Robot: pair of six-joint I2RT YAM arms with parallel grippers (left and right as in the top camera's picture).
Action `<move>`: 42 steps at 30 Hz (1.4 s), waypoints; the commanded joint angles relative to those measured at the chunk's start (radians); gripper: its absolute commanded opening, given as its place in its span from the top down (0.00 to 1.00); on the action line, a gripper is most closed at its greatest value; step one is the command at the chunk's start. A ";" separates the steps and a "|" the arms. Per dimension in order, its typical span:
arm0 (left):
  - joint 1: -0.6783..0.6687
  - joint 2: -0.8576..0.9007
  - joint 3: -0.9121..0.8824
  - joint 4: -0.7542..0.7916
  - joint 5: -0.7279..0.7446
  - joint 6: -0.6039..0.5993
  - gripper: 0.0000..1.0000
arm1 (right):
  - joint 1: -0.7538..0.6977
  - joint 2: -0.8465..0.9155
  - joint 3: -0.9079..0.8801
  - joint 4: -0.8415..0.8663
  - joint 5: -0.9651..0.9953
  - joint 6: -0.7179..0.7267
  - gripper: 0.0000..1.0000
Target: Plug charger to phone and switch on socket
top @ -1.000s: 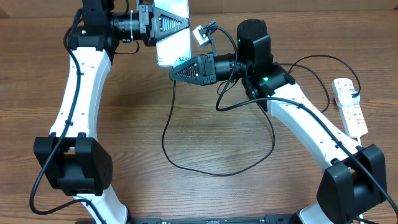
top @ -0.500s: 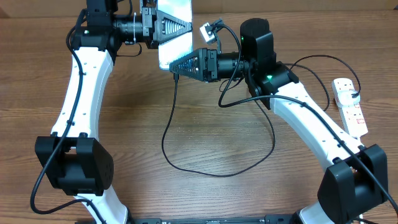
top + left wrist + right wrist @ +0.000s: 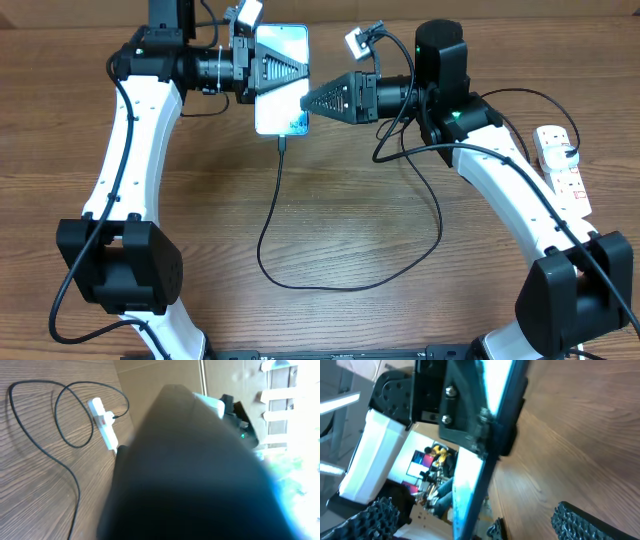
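My left gripper (image 3: 298, 71) is shut on the phone (image 3: 282, 85) and holds it above the table, its lit screen facing up in the overhead view. The charger (image 3: 268, 215), a thin black cable, hangs from the phone's lower end and loops over the table to the socket (image 3: 563, 172), a white power strip at the far right. My right gripper (image 3: 308, 100) is open beside the phone's right edge. In the right wrist view its fingertips (image 3: 376, 514) stand wide apart, with the phone (image 3: 485, 455) edge-on between them and untouched. The dark phone (image 3: 200, 470) fills most of the left wrist view.
The cable's slack lies in a wide loop (image 3: 385, 280) on the wooden table between the two arms. The socket (image 3: 104, 426) and a loop of black cable (image 3: 75, 445) also show in the left wrist view. A cardboard wall stands behind the table.
The right gripper has opened, let go of the cable's end and drawn back to the right. The cable now hangs from the phone's lower end. The left gripper has shifted with the phone.
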 commanded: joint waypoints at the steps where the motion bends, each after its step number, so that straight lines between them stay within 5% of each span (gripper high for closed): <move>1: -0.034 -0.016 0.008 -0.028 0.003 0.104 0.96 | 0.011 -0.008 0.021 0.005 -0.036 -0.016 0.00; 4: -0.055 -0.016 0.008 -0.027 -0.014 0.104 0.96 | 0.014 -0.008 0.021 -0.014 -0.032 -0.015 0.00; 7: -0.072 -0.016 0.008 -0.027 -0.014 0.104 0.96 | 0.014 -0.008 0.021 -0.049 -0.028 -0.016 0.11; 16: -0.090 -0.016 0.008 -0.028 -0.014 0.103 0.96 | 0.013 -0.008 0.021 -0.069 -0.025 -0.016 0.68; 25: -0.084 -0.016 0.008 -0.020 -0.087 0.091 0.96 | 0.014 -0.008 0.021 -0.088 -0.037 -0.016 0.60; 33: -0.084 -0.016 0.008 -0.012 -0.086 0.084 0.96 | 0.014 -0.008 0.021 -0.120 -0.036 -0.016 0.71; 37: -0.084 -0.016 0.008 -0.006 -0.085 0.084 0.96 | 0.014 -0.008 0.021 -0.126 -0.027 -0.016 0.87; 42: -0.084 -0.016 0.008 -0.005 -0.085 0.084 0.96 | 0.014 -0.008 0.021 -0.125 0.009 -0.020 0.94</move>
